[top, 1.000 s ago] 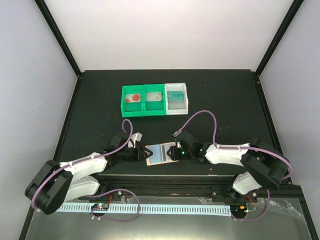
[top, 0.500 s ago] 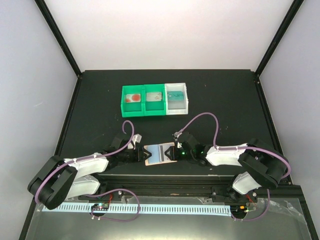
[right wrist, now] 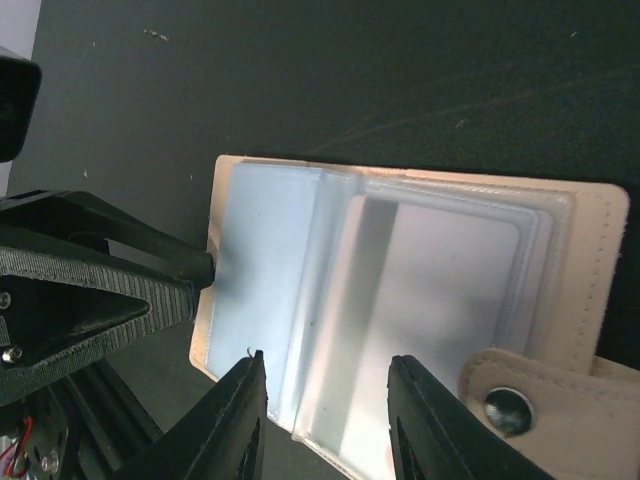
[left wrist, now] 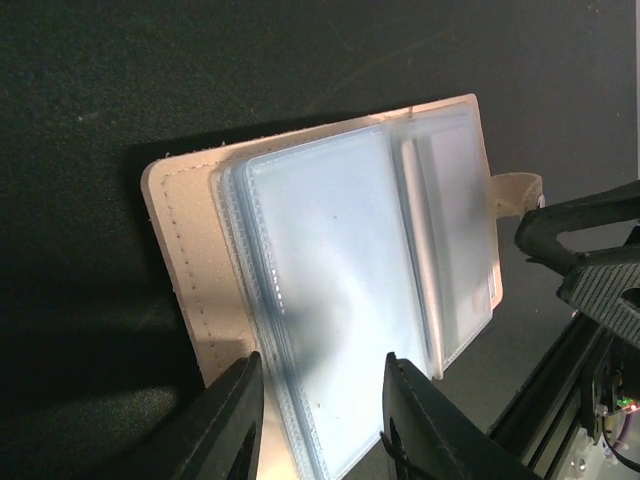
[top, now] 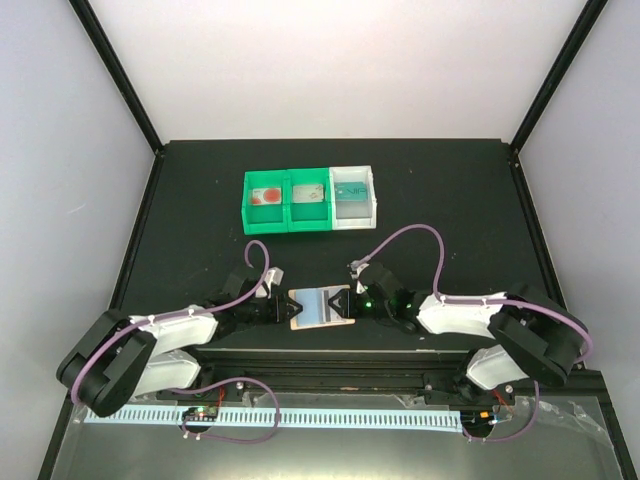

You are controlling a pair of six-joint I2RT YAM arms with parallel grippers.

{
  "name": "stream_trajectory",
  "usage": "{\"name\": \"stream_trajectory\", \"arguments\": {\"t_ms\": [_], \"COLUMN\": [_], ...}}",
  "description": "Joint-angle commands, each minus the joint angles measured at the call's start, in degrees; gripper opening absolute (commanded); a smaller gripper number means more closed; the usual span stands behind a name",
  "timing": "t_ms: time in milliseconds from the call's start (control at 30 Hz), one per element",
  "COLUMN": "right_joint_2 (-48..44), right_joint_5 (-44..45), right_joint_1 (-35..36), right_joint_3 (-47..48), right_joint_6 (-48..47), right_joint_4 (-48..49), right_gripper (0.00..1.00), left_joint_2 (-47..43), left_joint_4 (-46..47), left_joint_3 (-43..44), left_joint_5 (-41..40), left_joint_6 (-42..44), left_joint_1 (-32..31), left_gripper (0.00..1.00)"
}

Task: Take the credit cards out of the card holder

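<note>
Since the card holder [top: 322,308] lies spread open and flat on the black table [top: 450,180], near its front edge and between the two arms, its inside can be read in both wrist views. Its clear sleeves [left wrist: 330,290] are fanned across the tan cover, and its snap tab [right wrist: 510,400] is folded out at the right-hand end. No coloured card can be made out in the sleeves that show, though the lower layers of the stack are hidden. Three credit cards are found well apart from the holder, toward the back of the table: a white-and-red card [top: 265,196] and a pale grey card [top: 309,192] in the two compartments of the green bin [top: 288,228], and a teal card [top: 351,197] in the white bin [top: 374,195] beside it. The left gripper [left wrist: 318,425] is set at the holder's left end with its jaws part-way apart astride the sleeve edge, and nothing is seen clamped. The right gripper [right wrist: 325,425] is placed likewise at the opposite end beside the tab, jaws apart and no grip visible. The task is judged to be largely done. What is left appears to be a leafing through the remaining sleeves, so that any card hidden there is found and removed.
</note>
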Motion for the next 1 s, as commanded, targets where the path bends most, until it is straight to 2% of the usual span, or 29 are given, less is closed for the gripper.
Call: {"name": "stream_trajectory", "arguments": {"t_ms": [0, 367, 500, 633, 967], "right_joint_2": [-1.8, 3.2, 3.4, 0.6, 2.4], "right_joint_5": [4.9, 4.8, 5.5, 7.8, 7.2], "right_joint_1": [0.1, 0.1, 0.1, 0.1, 0.1], "right_joint_3": [-0.6, -0.2, 0.0, -1.2, -1.1], "right_joint_6": [0.0, 1.4, 1.5, 2.0, 2.1], "right_joint_4": [-2.4, -1.8, -2.3, -2.8, -2.3], "right_gripper": [0.34, 0.34, 0.34, 0.34, 0.33], "left_joint_2": [-2.1, -7.3, -6.0, -5.9, 3.7], "left_joint_4": [-1.4, -5.0, -3.8, -3.7, 0.6], "left_joint_3": [-0.1, 0.8, 0.9, 2.7, 7.1], "left_joint_5": [-1.8, -2.2, -0.9, -1.1, 0.1], "left_joint_6": [0.5, 0.5, -0.2, -0.5, -1.2], "left_joint_1": [-0.5, -0.6, -1.2, -3.3, -4.6], "left_gripper": [0.35, 0.35, 0.28, 0.27, 0.21]}}
